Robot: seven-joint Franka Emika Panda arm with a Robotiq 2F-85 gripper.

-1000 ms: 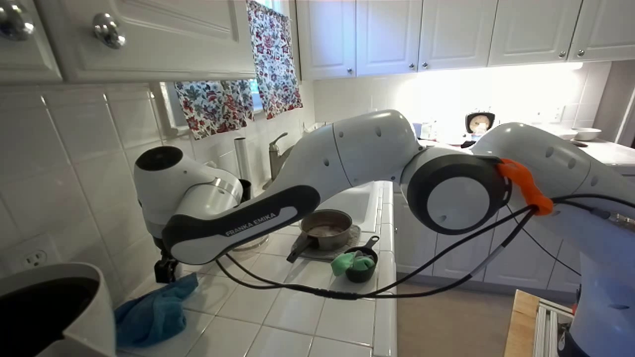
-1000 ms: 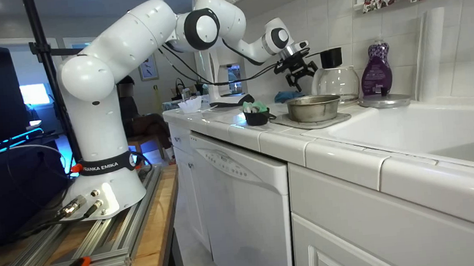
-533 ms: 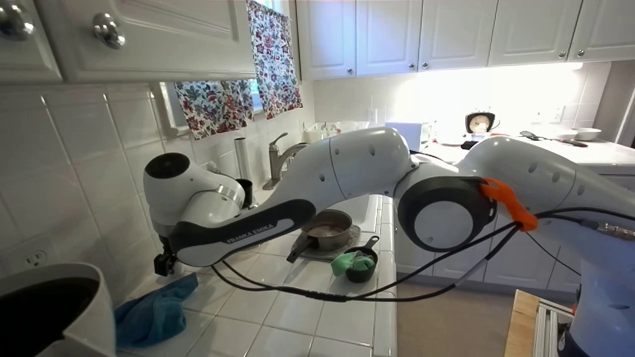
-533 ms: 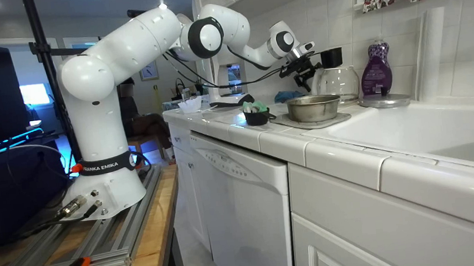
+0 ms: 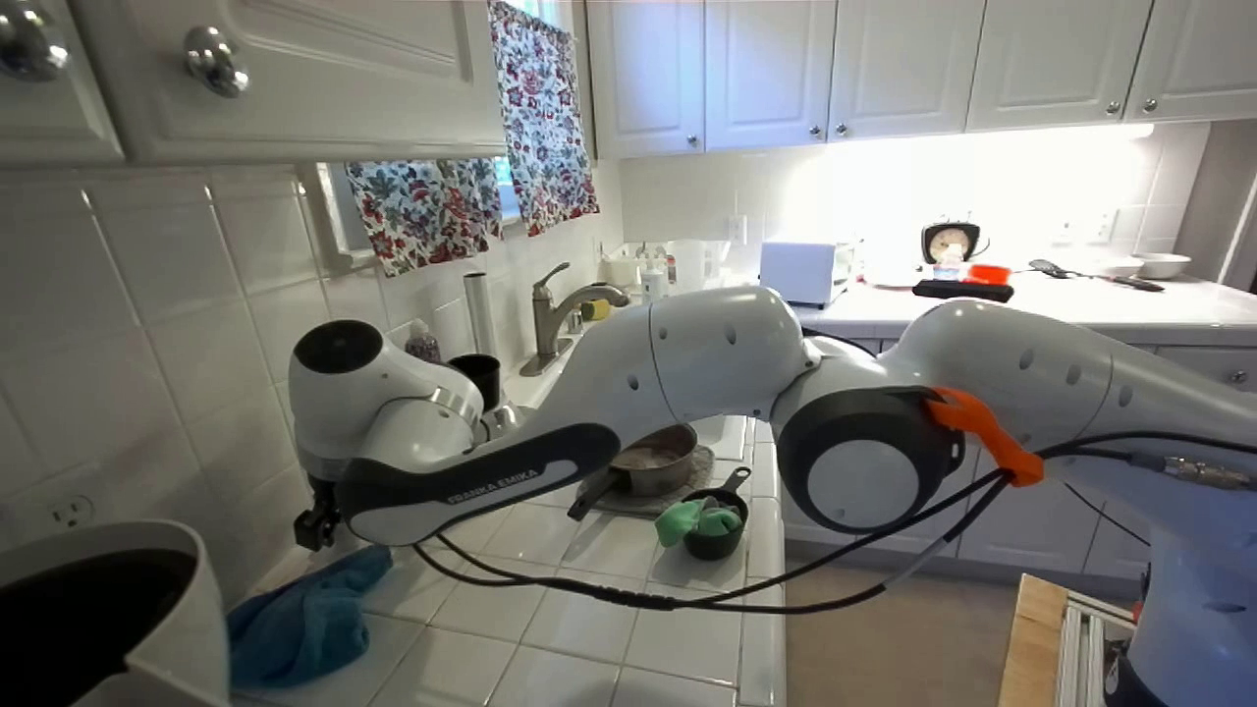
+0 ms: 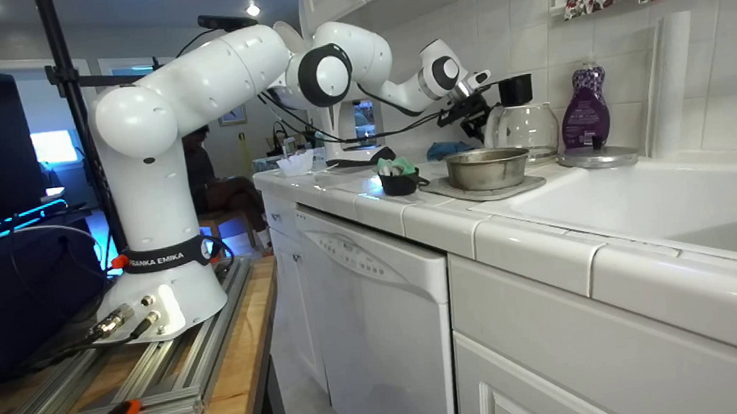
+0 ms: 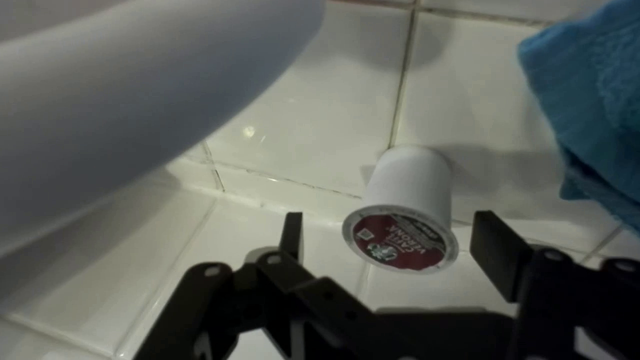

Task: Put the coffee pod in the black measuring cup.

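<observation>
White-tiled bench and wall show in both exterior views. In an exterior view, a sink takes up the right side and a pot stands on a mat right of centre. In an exterior view, cabinets line the top and floral curtains hang at upper centre-left; low, just right of centre, the black cup holds something green, and blue cloth lies at lower left. There the arm spans from the right edge to the left, forearm sloping down, wrist low over the bench near the wall. The end effector is spread, fingers either side of the pod with gaps showing; the pod sits mid-frame in the wrist view, red end toward the lens.
</observation>
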